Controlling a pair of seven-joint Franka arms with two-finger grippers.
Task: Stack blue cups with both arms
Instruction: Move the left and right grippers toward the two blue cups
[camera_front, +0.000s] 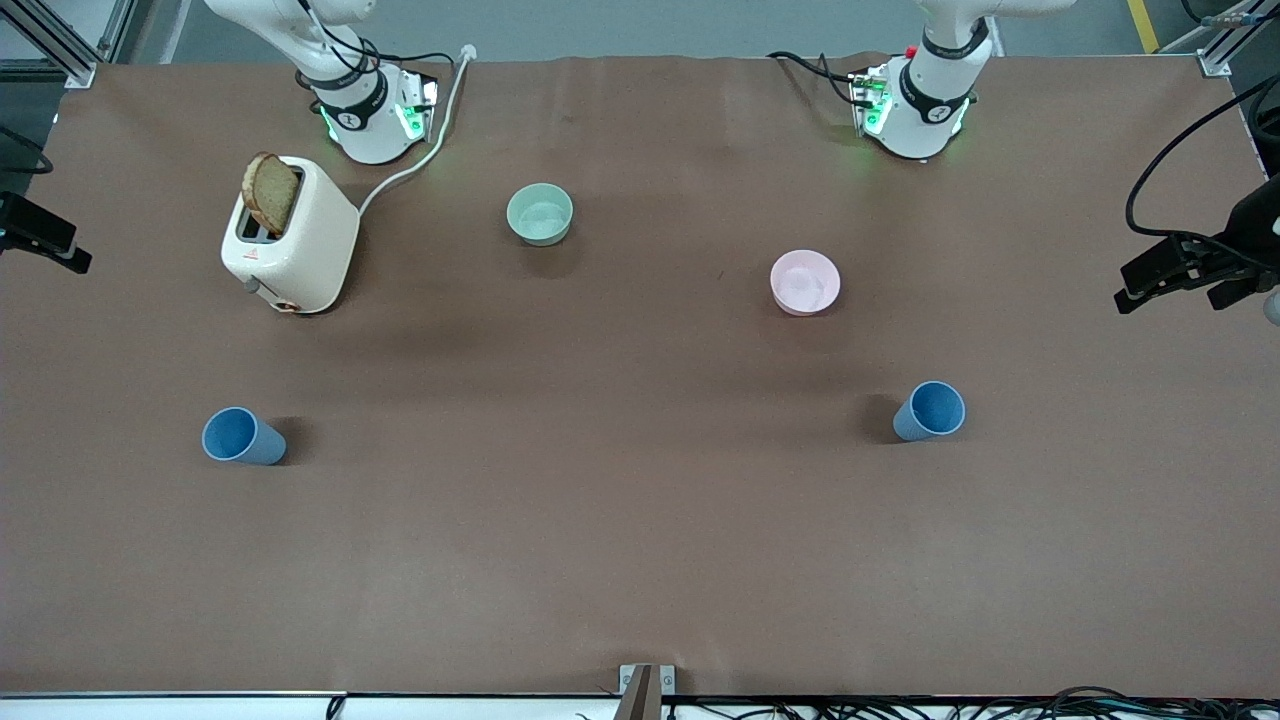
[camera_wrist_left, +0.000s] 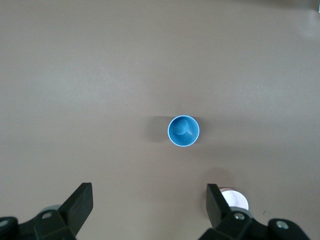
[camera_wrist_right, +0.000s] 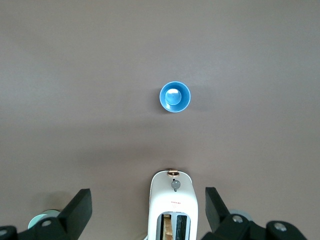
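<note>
Nearest to you stand the two small matte blue tapered cups, both upright on the brown table (camera_front: 640, 560) with their mouths open to the ceiling. One blue cup (camera_front: 243, 437) sits toward the right arm's end of the table; the other blue cup (camera_front: 930, 411) sits toward the left arm's end, a little farther from the front camera. They are well apart, with bare tabletop between them.

Farther from you comes the round pale pink bowl (camera_front: 805, 282), then the cream-white toaster (camera_front: 290, 248) with a brown slice of bread (camera_front: 271, 193) standing up out of its slot, and then the mint-green bowl (camera_front: 540, 214), between the two arm bases.

Look through the wrist views for the hands. The left gripper (camera_wrist_left: 150, 210) hangs high over the table with its black fingers spread wide, nothing between them, the cup at its end (camera_wrist_left: 183, 131) seen straight down below it. The right gripper (camera_wrist_right: 148, 212) is likewise spread wide and empty, high over the toaster (camera_wrist_right: 173, 205), with its cup (camera_wrist_right: 175, 97) below.
</note>
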